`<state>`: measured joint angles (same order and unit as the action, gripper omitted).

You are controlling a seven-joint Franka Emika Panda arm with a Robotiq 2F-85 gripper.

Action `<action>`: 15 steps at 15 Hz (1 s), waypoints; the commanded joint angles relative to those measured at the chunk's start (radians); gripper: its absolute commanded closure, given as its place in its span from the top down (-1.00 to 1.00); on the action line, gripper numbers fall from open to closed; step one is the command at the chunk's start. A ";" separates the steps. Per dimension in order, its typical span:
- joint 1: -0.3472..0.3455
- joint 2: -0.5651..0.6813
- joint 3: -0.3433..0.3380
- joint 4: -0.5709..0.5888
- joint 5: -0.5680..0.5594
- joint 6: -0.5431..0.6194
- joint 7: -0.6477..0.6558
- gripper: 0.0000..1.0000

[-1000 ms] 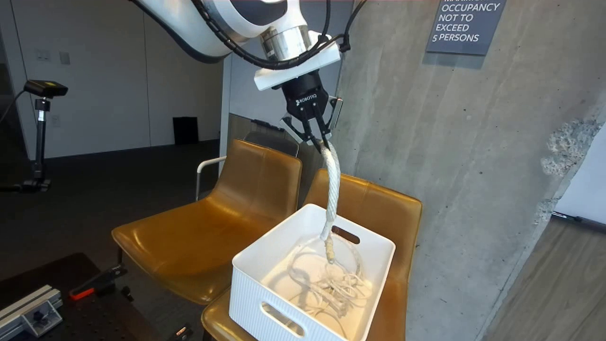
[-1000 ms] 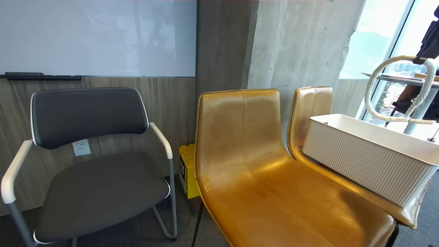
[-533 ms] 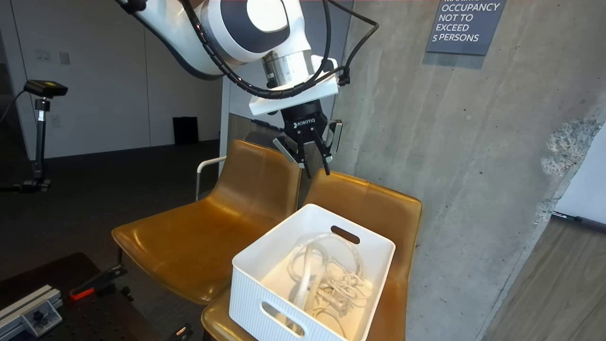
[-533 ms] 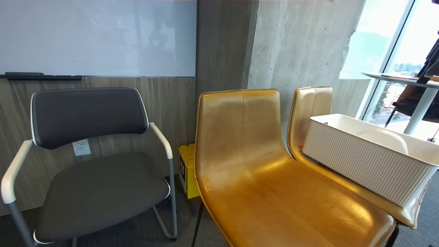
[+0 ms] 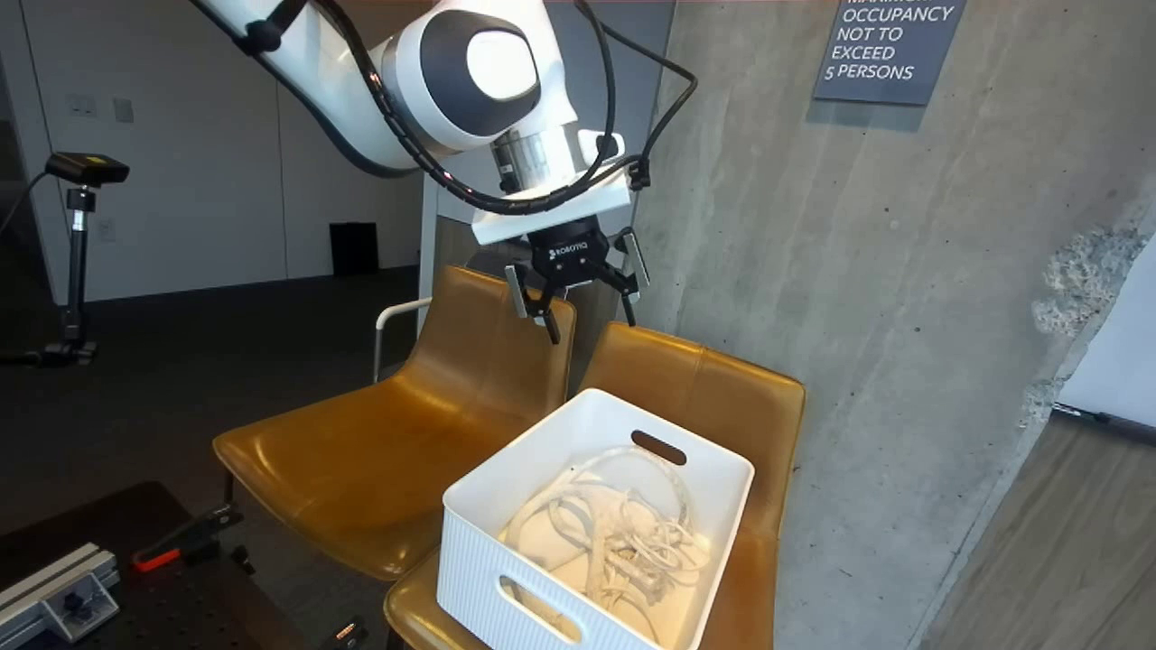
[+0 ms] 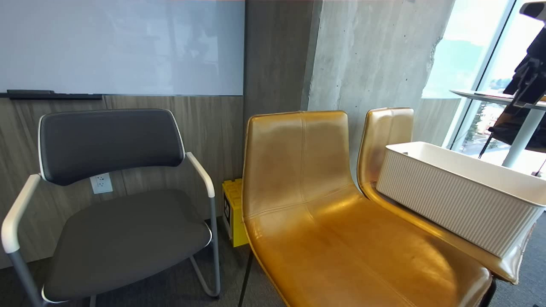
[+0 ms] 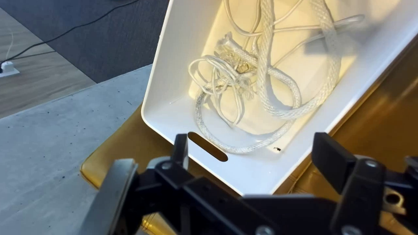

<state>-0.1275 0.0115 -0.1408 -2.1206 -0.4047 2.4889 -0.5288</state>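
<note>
The jaws were spread wide apart and held nothing. In the wrist view, the white box [image 7: 176, 71] lay below and beyond them, its long axis going away from them; it was of smooth plastic, ribbed on the outside. The thick rope [image 7: 283, 112] lay inside, ahead of the gap of the jaws and well apart from it, braided, cream-white, bent in a loop. To its left was a tangle of thin cords [image 7: 235, 78]. The box stood on a brown chair [image 5: 704, 384], leather-like; behind it was a pitted grey concrete wall [image 5: 903, 271].
</note>
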 commanded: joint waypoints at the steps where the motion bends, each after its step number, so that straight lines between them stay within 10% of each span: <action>1: 0.004 0.067 0.012 -0.020 0.001 0.099 -0.016 1.00; 15: -0.195 0.506 0.112 0.287 0.337 0.129 -0.400 1.00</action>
<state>-0.2648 0.4017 -0.0761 -1.9768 -0.1267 2.6545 -0.8393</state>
